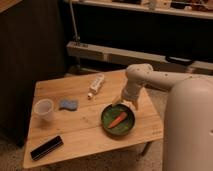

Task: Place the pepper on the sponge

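An orange-red pepper (117, 120) lies diagonally inside a green bowl (118, 129) on the right part of the wooden table (85, 127). The light-blue sponge (68, 104) lies flat on the left part of the table, well apart from the bowl. My gripper (125, 101) hangs just above the bowl's far rim at the end of the white arm (150, 80), a short way up and right of the pepper. Nothing shows between the pepper and the gripper touching.
A translucent plastic cup (44, 110) stands left of the sponge. A white tube-like bottle (96, 85) lies at the table's back. A long black block (46, 147) lies near the front left corner. Dark shelving and a metal rail stand behind the table.
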Available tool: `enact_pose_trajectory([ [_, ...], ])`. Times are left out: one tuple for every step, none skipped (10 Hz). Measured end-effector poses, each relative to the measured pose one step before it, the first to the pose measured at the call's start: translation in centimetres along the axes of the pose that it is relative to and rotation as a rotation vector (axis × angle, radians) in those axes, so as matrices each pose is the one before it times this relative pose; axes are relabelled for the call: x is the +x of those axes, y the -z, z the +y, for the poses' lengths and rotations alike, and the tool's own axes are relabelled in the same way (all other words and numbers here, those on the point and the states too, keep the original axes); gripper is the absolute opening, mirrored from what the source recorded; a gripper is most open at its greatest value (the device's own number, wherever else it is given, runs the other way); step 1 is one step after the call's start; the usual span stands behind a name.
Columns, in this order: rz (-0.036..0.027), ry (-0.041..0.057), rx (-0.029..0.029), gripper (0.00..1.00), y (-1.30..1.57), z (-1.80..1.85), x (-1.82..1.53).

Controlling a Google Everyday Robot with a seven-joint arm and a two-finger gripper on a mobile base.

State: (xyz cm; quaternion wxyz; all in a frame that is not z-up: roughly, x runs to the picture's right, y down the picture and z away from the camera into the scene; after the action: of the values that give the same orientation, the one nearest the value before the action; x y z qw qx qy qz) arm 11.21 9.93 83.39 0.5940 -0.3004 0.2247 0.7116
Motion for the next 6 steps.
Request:
enact_pose_trajectory([
  [-0.00362,-0.01773,0.01171,0.8,0.204,0.614,0.71],
  [-0.00752,-0.0257,0.00344,0.8,0.236,0.724,1.219],
  [-0.00625,-0.02484,0.00664,0.8,0.104,0.316,1.34],
  [-0.00118,-0.02436,-0.00519,0.8,-0.179,0.383,1.02],
  [0.00736,-0.01123,-0.00749,0.8,-0.578,0.272,0.323],
  [0.01098,-0.01122,-0.01089,0.8,-1.069,-0.032,0.19],
])
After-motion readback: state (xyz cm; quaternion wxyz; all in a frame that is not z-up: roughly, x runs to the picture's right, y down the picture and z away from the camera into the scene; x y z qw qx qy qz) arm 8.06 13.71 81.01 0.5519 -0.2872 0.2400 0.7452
